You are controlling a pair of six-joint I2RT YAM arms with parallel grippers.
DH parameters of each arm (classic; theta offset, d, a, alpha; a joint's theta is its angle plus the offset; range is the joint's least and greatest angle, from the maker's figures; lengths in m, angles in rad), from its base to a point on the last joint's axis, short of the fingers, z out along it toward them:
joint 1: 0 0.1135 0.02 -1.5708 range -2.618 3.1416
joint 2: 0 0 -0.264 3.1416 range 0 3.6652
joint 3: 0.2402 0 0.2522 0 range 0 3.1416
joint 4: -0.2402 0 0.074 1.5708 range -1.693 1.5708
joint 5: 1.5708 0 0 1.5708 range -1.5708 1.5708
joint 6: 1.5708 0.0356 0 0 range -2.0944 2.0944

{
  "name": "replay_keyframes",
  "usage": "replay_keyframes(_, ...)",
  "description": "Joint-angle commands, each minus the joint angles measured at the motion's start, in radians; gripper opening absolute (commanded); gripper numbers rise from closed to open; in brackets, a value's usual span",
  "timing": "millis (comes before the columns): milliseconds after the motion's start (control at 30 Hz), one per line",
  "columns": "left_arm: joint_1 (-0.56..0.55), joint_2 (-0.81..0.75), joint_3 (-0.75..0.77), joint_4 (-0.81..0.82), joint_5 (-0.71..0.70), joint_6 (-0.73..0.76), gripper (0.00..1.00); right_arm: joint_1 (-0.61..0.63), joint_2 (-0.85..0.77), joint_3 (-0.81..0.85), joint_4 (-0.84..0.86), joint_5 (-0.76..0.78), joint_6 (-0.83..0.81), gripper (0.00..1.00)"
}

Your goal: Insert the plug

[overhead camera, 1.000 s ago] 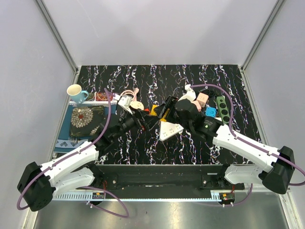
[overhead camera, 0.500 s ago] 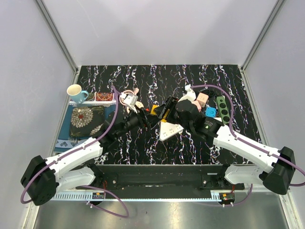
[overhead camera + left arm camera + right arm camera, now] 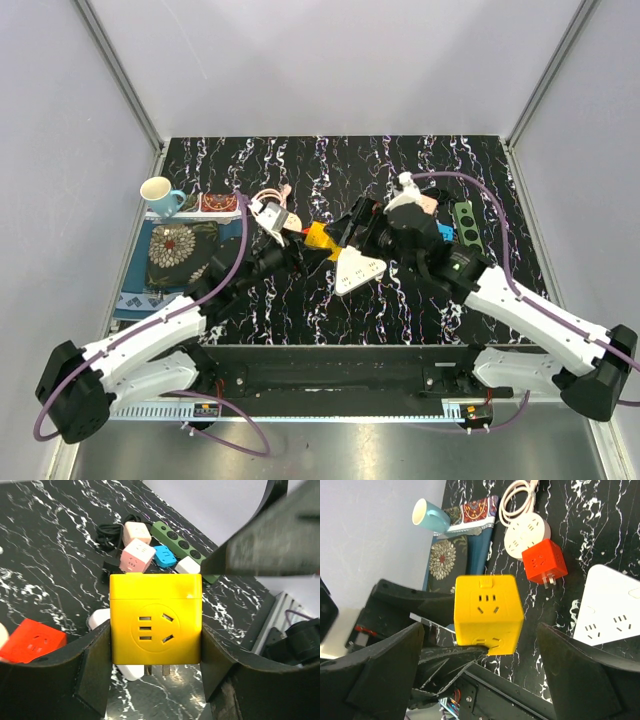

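With left claw (image 3: pixel 156 652) pinching the yellow cube adapter (image 3: pixel 155 620) aloft over the desk (image 3: pixel 400 160), square its prongs (image 3: pixel 156 670) straight down over slots in the white power strip (image 3: pixel 357 271), and pull the wide-spread right claw (image 3: pixel 480 672) clear before pressing in firmly.

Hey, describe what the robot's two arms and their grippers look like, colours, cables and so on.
Both the left arm and right arm have white shell links with black joints and black bases. A purple cable loops along each. The left gripper and right gripper are matte black, with broad, curved fingers. No markings are legible.
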Motion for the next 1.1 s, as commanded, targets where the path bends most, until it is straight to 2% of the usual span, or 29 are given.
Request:
replay_keyframes(0,0.002,-0.104,-0.011,0.012,-0.056,0.178,0.23,-0.076,-0.040,0.095,-0.112,-0.161,-0.032,1.00)
replay_keyframes(100,0.002,-0.164,0.013,-0.068,-0.088,0.243,0.33,-0.171,-0.035,0.136,-0.171,-0.359,-0.069,1.00)
replay_keyframes(233,0.002,-0.173,0.073,-0.185,-0.031,0.371,0.29,-0.234,0.095,0.295,-0.361,-0.586,-0.175,1.00)
replay_keyframes(300,0.002,-0.172,0.070,-0.186,0.025,0.401,0.29,-0.234,0.152,0.401,-0.451,-0.649,-0.238,1.00)
replay_keyframes(400,0.002,-0.179,0.043,-0.144,0.085,0.460,0.29,-0.234,0.237,0.484,-0.476,-0.777,-0.269,1.00)
replay_keyframes(567,0.002,-0.190,0.011,-0.058,0.127,0.477,0.29,-0.236,0.328,0.561,-0.531,-0.823,-0.298,1.00)
replay_keyframes(1067,-0.003,-0.149,0.029,0.045,0.162,0.453,0.29,-0.276,0.456,0.575,-0.536,-0.915,-0.352,1.00)
